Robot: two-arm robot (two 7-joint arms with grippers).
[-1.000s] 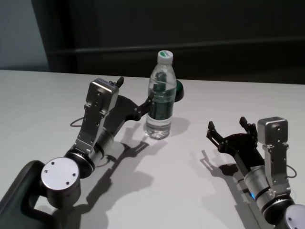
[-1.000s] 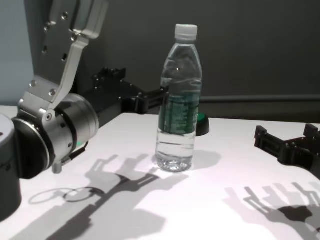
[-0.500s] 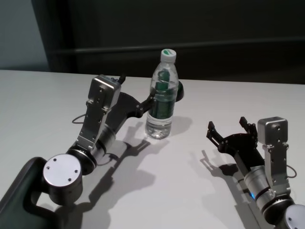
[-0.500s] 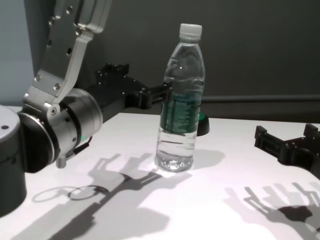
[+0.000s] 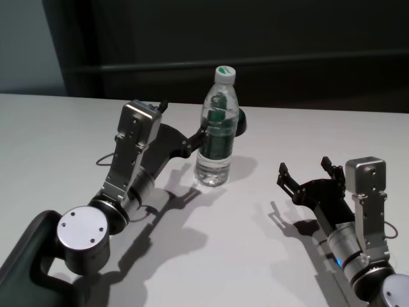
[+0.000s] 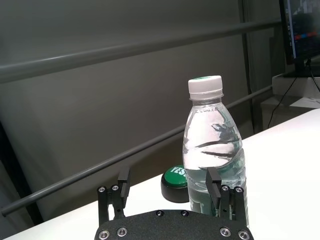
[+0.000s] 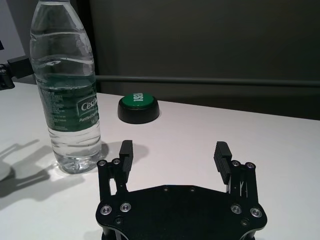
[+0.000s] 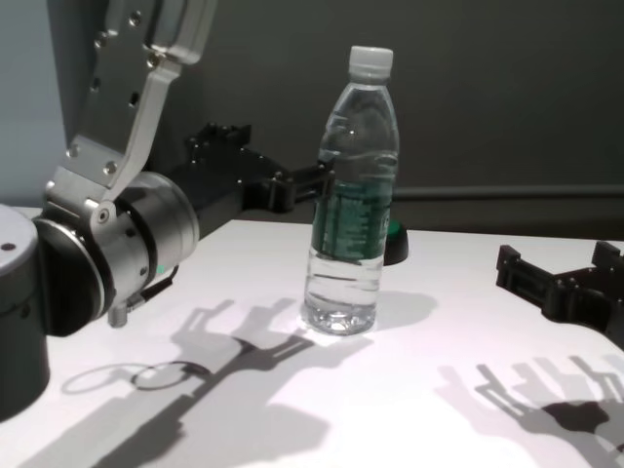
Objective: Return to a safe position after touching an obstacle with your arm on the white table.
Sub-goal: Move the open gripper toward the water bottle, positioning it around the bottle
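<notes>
The obstacle, a tall clear water bottle with a white cap and dark green label, stands on the white table and leans slightly to the right. It also shows in the chest view, the left wrist view and the right wrist view. My left gripper is open and empty at the bottle's left side, and one fingertip touches the label band. My right gripper is open and empty, low over the table to the bottle's right and apart from it.
A small black round object with a green top sits just behind the bottle near the table's far edge; it also shows in the right wrist view. A dark wall with a rail runs behind the table.
Over the last second my left arm shifted slightly right against the bottle, which tipped a little to the right. Nothing visibly moved in the last half second. The right arm stayed still.
</notes>
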